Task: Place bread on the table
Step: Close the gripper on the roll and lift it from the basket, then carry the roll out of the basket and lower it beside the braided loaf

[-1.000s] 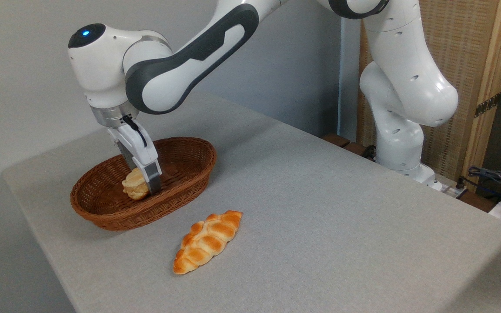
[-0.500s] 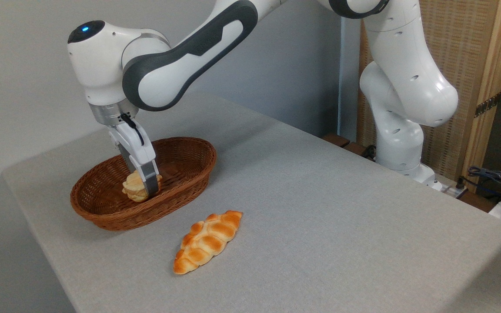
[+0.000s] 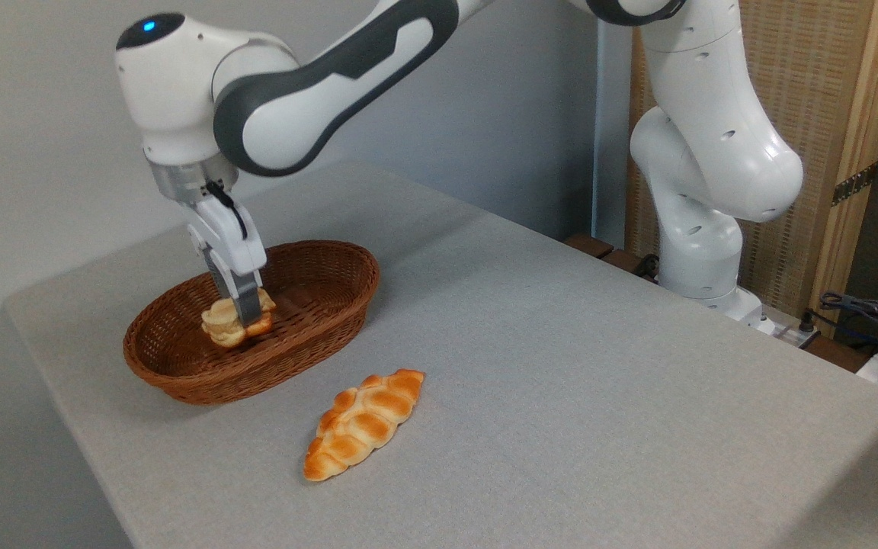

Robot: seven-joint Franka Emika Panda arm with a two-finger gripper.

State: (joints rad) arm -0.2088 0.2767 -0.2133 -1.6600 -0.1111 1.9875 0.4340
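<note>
Hand (image 3: pixel 245 314) clamped on bread (image 3: pixel 218 326), held inside the wicker basket (image 3: pixel 180 374). Braided loaf (image 3: pixel 363 423) lies on surface (image 3: pixel 561 381) beside basket.

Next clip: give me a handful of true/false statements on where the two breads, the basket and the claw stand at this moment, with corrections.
1. The claw is shut on the bun. True.
2. The bun lies on the table. False: it is held over the inside of the basket.
3. The braided loaf lies on the table, outside the basket. True.
4. The basket is tipped on its side. False: it stands upright.
5. The loaf touches the basket. False: bare table separates them.
</note>
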